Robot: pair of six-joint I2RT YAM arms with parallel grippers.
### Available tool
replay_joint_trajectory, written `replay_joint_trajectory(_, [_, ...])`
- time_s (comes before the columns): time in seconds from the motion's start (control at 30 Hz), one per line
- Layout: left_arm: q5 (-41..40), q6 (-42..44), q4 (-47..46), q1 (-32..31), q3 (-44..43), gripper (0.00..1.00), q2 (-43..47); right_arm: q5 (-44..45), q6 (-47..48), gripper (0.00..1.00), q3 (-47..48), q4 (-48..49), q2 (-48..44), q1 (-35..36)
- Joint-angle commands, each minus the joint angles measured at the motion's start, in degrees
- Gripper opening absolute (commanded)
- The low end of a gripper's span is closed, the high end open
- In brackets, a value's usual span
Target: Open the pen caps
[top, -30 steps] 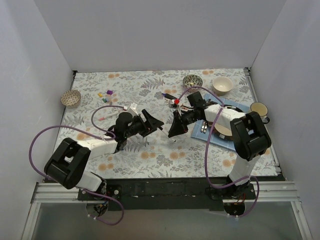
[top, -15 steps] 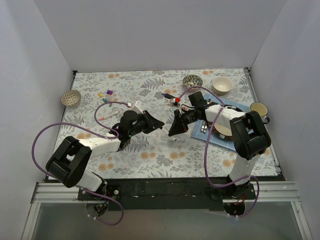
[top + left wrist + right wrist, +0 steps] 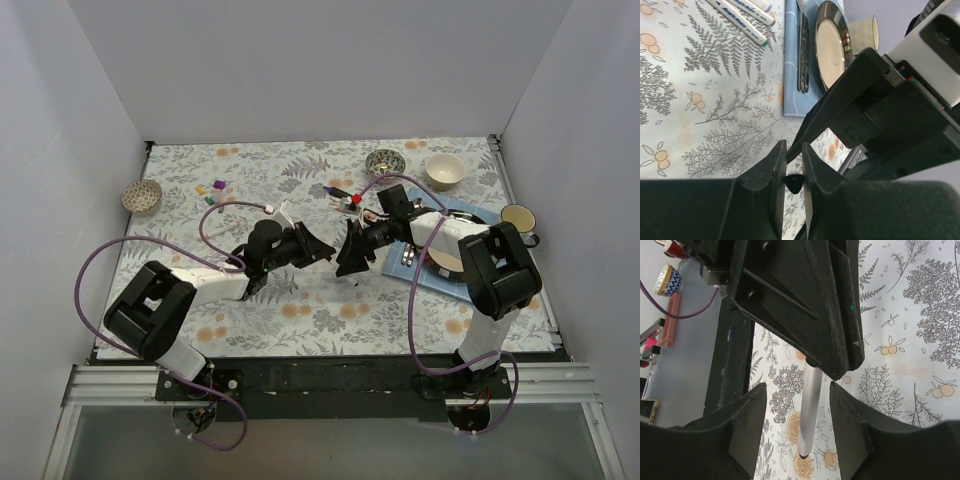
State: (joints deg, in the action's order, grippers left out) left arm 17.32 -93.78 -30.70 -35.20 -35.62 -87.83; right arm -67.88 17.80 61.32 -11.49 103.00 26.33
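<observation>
Pincers meet low over the tabletop (image 3: 300, 320) just beside the blue mat (image 3: 791, 85), on its side toward the left arm. There the left pincer (image 3: 793, 146) is clamped on one end of a white pen (image 3: 809, 412), and the barrel juts out from its tips toward the right wrist camera. A small dark piece (image 3: 793, 183) sits in the narrow gap between the left fingers; it may be this pen's cap, but I cannot tell. The right pincer (image 3: 796, 392) stands open, one finger on each side of the barrel and clear of it, so only the left arm carries the pen. The free end of the barrel looks dark, and I cannot tell whether it is nib or cap.

Loose pen caps (image 3: 214, 190) in purple, yellow and green lie well apart from the mat, across the tabletop beyond the left arm. The red cable plug of the right wrist camera shows near the mat's far corner.

The step in hand looks like setting up a two-armed pull on this one pen. Next, the right pincer would need to close squarely on the barrel. Both arms would then draw apart straight along the pen's length, since a slanted pull could let the thin barrel slip
</observation>
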Motion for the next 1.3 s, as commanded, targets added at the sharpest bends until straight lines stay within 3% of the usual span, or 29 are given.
replay_joint_trajectory(0.0, [1.7, -0.4, -4.4, -0.7, -2.9, 0.0, -1.2, -2.3, -4.4, 0.48, -1.7, 5.4, 0.1, -0.2])
replay_joint_trajectory(0.03, [1.7, -0.4, -4.9, -0.7, -3.4, 0.0, -1.5, -2.3, -5.3, 0.41, -1.8, 5.8, 0.3, -0.1])
replay_joint_trajectory(0.13, [0.3, 0.5, -4.8, -0.3, -4.5, 0.0, -1.5, -2.5, -5.4, 0.03, -1.8, 5.7, 0.5, 0.0])
replay_joint_trajectory(0.17, [-0.4, 1.7, -4.1, 0.4, -5.7, 0.0, -1.2, -2.4, -5.4, 0.01, -1.9, 5.6, 0.5, 0.0])
replay_joint_trajectory(0.23, [-4.0, 2.0, -1.6, 4.3, -6.7, 0.0, 0.5, -2.6, -4.8, 0.01, -2.2, 4.9, 0.4, 0.0])
replay_joint_trajectory(0.43, [-1.2, 2.6, 3.6, 21.9, -14.6, 0.0, 3.0, -2.7, -3.0, 0.01, -1.9, 2.7, 0.8, 1.0])
replay_joint_trajectory(0.53, [-2.1, 2.8, 5.5, 26.6, -17.6, 0.0, 4.4, -2.7, -2.2, 0.01, -1.5, 1.8, 1.1, 1.7])
replay_joint_trajectory(0.77, [-7.5, 4.8, 17.6, 32.0, -20.0, 0.0, 4.3, 1.6, 2.5, 0.01, 1.3, -3.3, 0.3, 1.5])
replay_joint_trajectory(1.03, [-8.6, 2.7, 28.6, 39.0, -25.2, 0.0, -5.4, 2.8, 3.3, 0.01, 1.2, -3.5, -0.9, 0.0])
replay_joint_trajectory(1.27, [-9.6, 2.5, 29.1, 42.8, -25.5, 0.03, -12.8, 3.1, 3.9, 0.01, 1.3, -4.2, -0.6, -0.4])
